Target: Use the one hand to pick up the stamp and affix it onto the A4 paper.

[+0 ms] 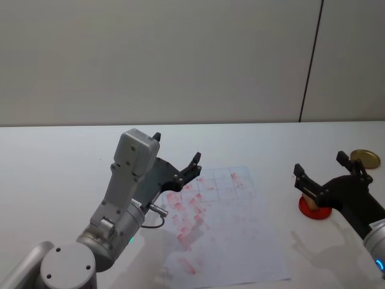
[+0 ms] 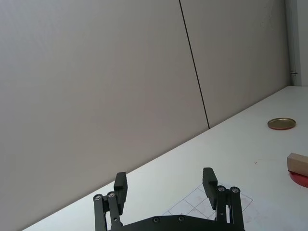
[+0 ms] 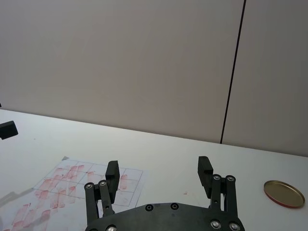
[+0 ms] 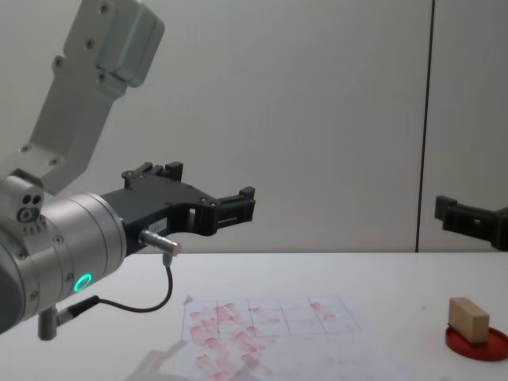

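the stamp (image 4: pixel 468 318) lies flat on the red ink pad (image 4: pixel 492 346) at the right side of the table, and from the chest its long side seems to run across my view. my right gripper (image 1: pixel 320 164), on the blue-lit arm, points level well above the table, reaching past the stamp, fingers spread wide and empty, so i judge turning it down and moving it back over the stamp as it lowers is what's needed. the paper (image 1: pixel 240 241) lies to the pad's left. the left gripper (image 1: pixel 176 149), also spread, hovers over the paper's far left corner, well apart from the stamp.
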`<state>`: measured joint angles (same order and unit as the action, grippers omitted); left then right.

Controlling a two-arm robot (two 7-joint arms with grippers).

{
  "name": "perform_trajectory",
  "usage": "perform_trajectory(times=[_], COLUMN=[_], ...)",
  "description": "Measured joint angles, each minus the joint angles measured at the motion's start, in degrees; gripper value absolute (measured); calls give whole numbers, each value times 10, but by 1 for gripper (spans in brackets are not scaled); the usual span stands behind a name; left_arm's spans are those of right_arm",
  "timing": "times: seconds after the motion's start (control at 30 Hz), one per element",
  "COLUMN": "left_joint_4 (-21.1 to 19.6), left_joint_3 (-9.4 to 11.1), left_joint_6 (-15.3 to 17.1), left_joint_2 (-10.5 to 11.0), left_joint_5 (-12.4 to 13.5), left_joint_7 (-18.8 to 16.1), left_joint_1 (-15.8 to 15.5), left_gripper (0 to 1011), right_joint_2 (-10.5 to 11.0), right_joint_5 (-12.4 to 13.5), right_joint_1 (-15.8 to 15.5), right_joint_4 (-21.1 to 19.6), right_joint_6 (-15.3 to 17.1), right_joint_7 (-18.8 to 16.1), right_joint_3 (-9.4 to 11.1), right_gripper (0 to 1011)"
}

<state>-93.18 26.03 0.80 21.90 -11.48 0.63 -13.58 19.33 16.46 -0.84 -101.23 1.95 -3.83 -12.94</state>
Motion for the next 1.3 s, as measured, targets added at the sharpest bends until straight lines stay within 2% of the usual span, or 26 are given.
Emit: perform_trajectory(times=[1.3], left_joint_4=[0], left_joint_3=[0], left_joint_6=[0], left_joint_2=[0], left_joint_5=[0], left_joint_7=[0], left_joint_1=[0], left_gripper=[993], right_joint_2=[-3], right_joint_5=[-1], right_joint_1=[5], right_joint_4=[5], right_joint_6=[4], right_joint_7=[0], right_joint_3=[0], right_gripper=[1001])
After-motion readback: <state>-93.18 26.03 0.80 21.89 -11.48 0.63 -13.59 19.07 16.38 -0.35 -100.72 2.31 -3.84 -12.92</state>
